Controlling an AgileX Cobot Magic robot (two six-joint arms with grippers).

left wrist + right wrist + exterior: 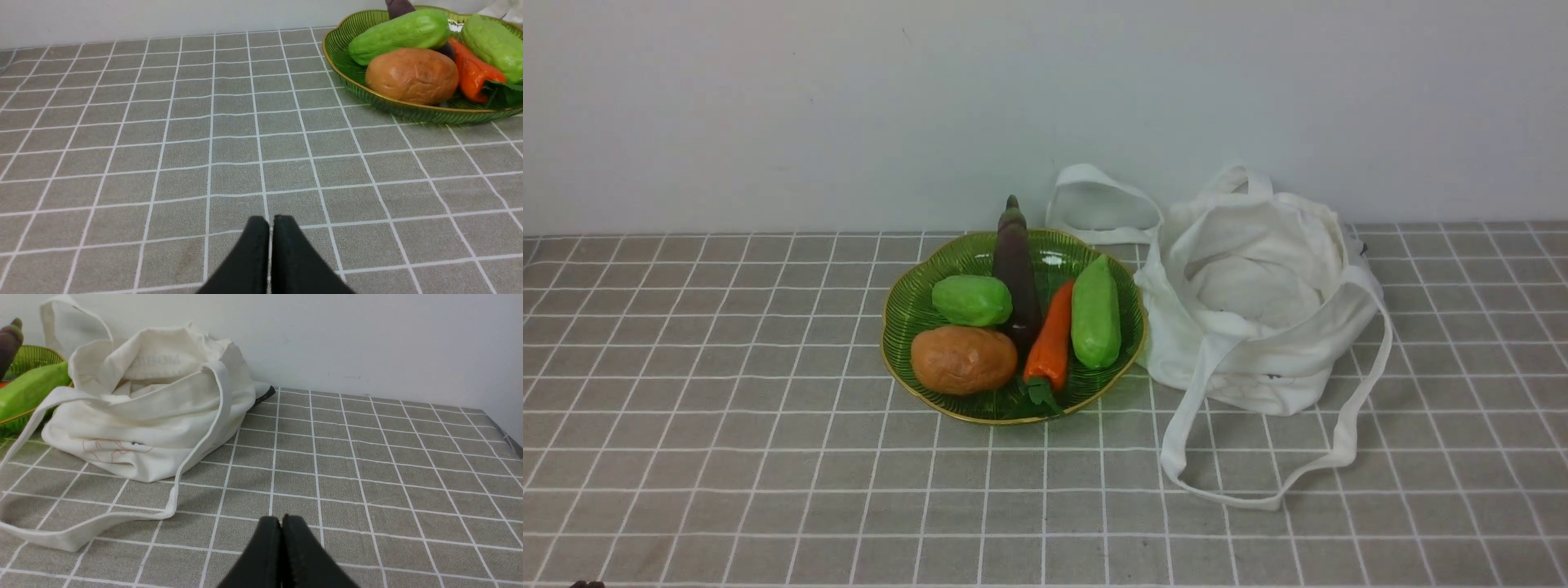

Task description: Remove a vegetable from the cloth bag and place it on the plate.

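Both green gourds, (1097, 314) (972, 300) on the plate (1013, 421). Left fingers (269, 245) and right fingers (281, 547) pressed together, nothing pinched. Likely light, firm, smooth enough to slip; if regripping, I'd take the thick middle, clear of the taper.

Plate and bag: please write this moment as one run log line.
plate: five vegetables | bag: right of plate | left gripper: shut | right gripper: shut
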